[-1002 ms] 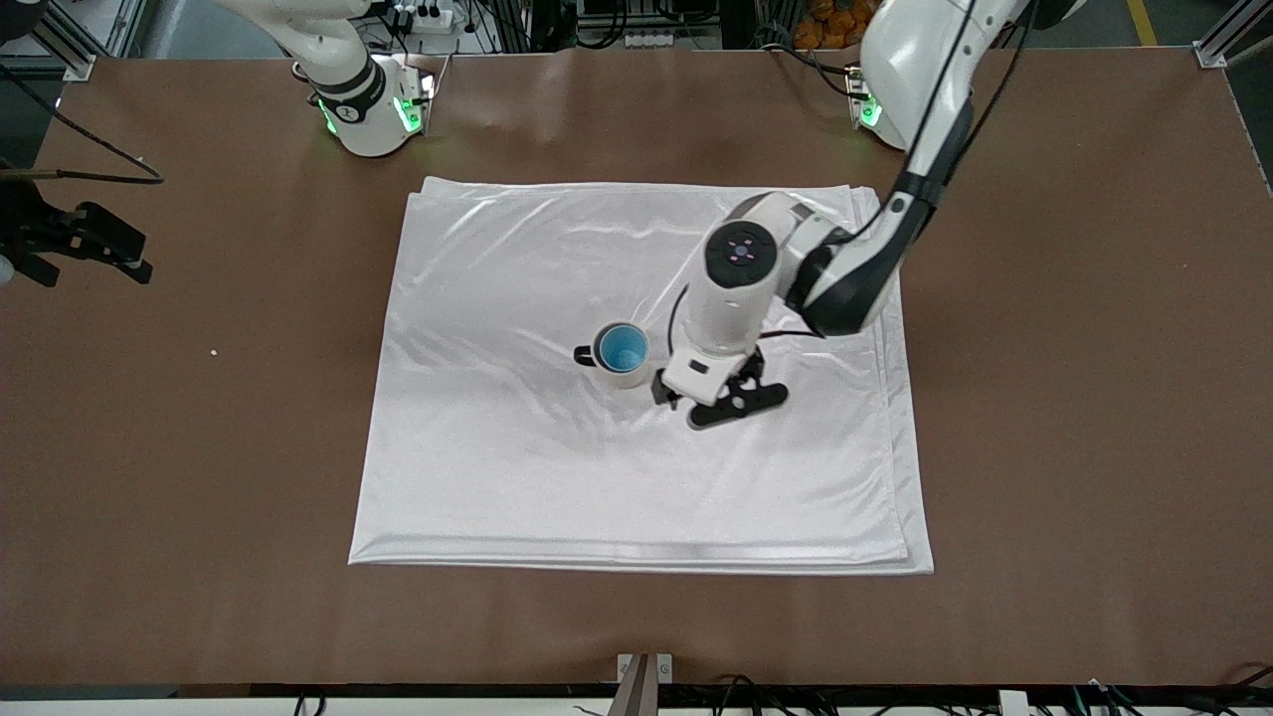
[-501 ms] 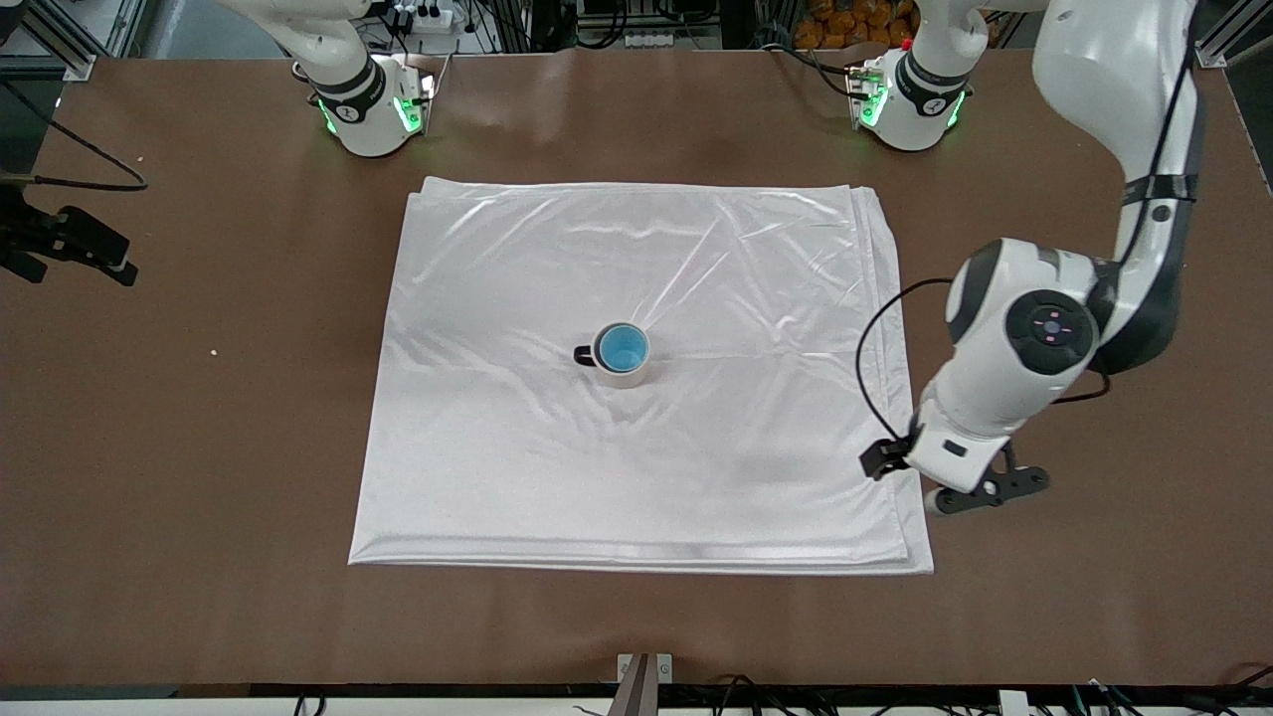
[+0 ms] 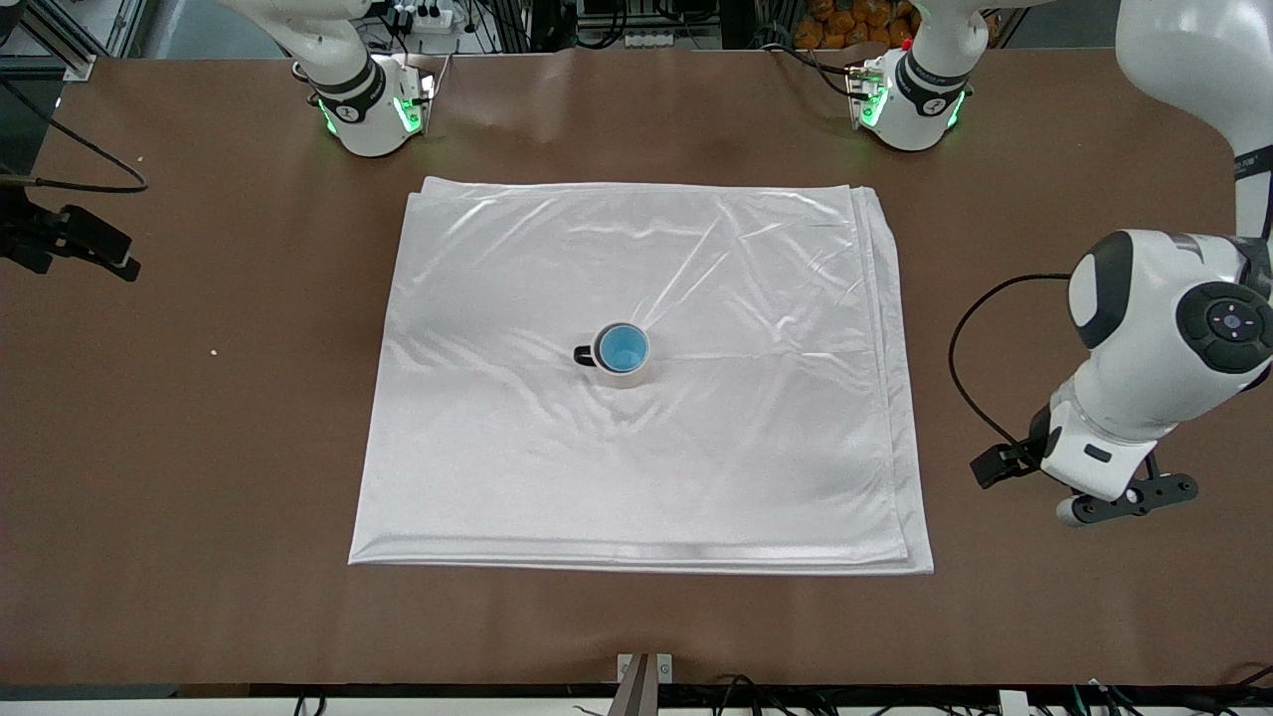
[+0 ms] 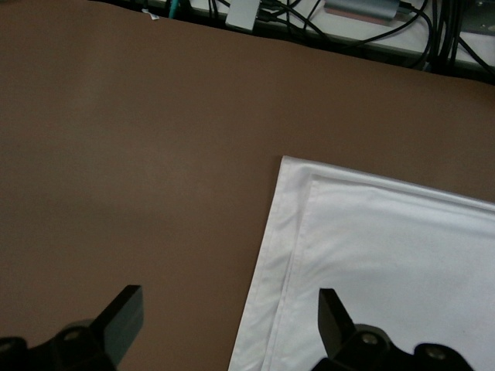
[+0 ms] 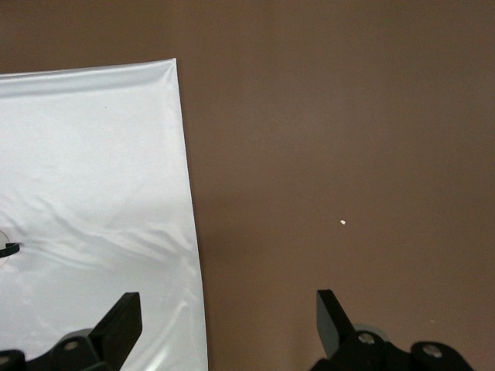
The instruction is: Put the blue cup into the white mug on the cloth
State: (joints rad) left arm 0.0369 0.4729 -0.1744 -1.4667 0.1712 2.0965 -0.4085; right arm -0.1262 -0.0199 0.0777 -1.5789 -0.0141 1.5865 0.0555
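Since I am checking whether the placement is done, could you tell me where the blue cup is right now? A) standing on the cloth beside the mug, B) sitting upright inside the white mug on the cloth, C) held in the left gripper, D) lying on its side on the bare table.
B: in the front view the blue cup sits inside the white mug, which stands on the cloth.

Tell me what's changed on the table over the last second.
The left gripper, open and empty, has pulled away from beside the white mug and now hangs over bare table past the cloth's edge at the left arm's end. The blue cup still sits inside the mug on the cloth. The right gripper waits open past the cloth's edge at its own end.
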